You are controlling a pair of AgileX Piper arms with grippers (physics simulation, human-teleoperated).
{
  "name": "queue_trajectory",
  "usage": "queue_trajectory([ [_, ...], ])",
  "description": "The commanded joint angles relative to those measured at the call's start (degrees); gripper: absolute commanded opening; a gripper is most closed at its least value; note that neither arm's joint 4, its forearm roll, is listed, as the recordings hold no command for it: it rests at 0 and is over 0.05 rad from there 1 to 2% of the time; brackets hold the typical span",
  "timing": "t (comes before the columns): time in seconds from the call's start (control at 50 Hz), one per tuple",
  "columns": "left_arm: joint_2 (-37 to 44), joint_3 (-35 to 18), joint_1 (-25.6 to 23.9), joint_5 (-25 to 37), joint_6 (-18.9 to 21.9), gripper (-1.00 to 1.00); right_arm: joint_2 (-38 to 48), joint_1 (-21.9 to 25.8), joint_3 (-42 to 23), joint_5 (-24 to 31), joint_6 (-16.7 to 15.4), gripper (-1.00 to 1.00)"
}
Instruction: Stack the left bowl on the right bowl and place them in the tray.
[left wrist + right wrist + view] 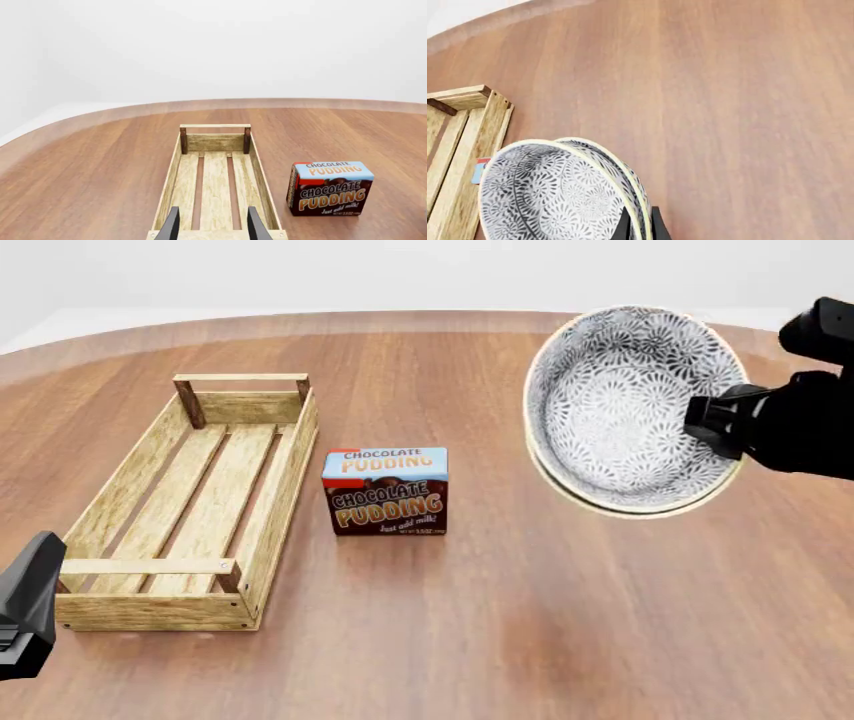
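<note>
Bowls: the two bowls (pixel 627 405) were nested, one inside the other, lifted clear of the table (pixel 534 620) and tipped so the open face looked toward the camera, over the table's far right part.
Right gripper: the right gripper (pixel 714 425) was clamped on the stack's rim at its right side; in the right wrist view both rims sat between the fingers (pixel 657 225).
Tray: the tray (pixel 100 500) lay near the left edge, nothing in it, its long axis running from near edge to far edge.
Key relation: the tray lay well to the left of the held stack, with the pudding box (pixel 387 490) between them (a carry low across the table would likely meet it).
Left gripper: the left gripper (pixel 212 225) hung parted and holding nothing over the tray's near end.
Stage: stacking looked done; the placing was not.
</note>
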Motion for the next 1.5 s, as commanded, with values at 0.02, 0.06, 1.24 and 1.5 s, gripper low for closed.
queue_trajectory([
  [0.02, 0.00, 0.00, 0.00, 0.00, 0.00, 1.00, 0.72, 2.46, -13.54, 5.37, -0.29, -1.00],
  [0.06, 0.00, 0.00, 0.00, 0.00, 0.00, 1.00, 1.82, 2.86, -15.28, 5.42, -0.45, -1.00],
  [1.24, 0.00, 0.00, 0.00, 0.00, 0.00, 1.00, 47.45, 24.74, -61.30, 0.55, 4.80, -1.00],
  [1.5, 0.00, 0.00, 0.00, 0.00, 0.00, 1.00, 55.24, 28.78, -67.29, -0.21, 6.07, -1.00],
])
